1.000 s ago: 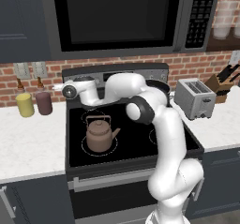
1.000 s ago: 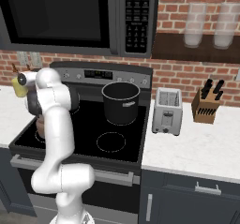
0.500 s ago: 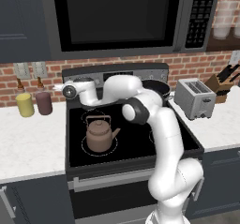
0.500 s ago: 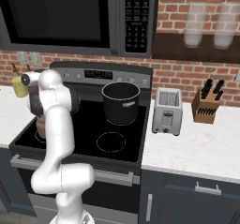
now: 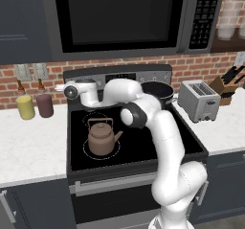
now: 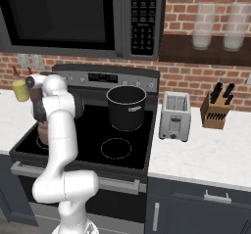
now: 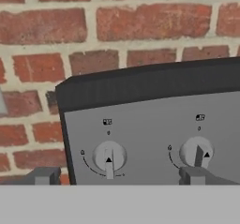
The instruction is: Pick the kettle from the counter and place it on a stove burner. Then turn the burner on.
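Sitting on the front left burner ring [image 5: 101, 148], the kettle [image 5: 101, 137] has stayed put over the last second; the gripper [image 7: 118, 176], jaws open and empty, faces two knobs [image 7: 108, 156], so switching on remains.

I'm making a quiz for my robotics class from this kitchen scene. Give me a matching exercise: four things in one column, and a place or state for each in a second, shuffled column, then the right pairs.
Things:
1. kettle
2. black pot
3. toaster
4. gripper

Places or states:
A. on the white counter, right of the cooktop
B. open, facing the knobs on the stove's back panel
C. inside a large ring at the cooktop's front left
D. at the cooktop's back right

Pairs: 1-C, 2-D, 3-A, 4-B
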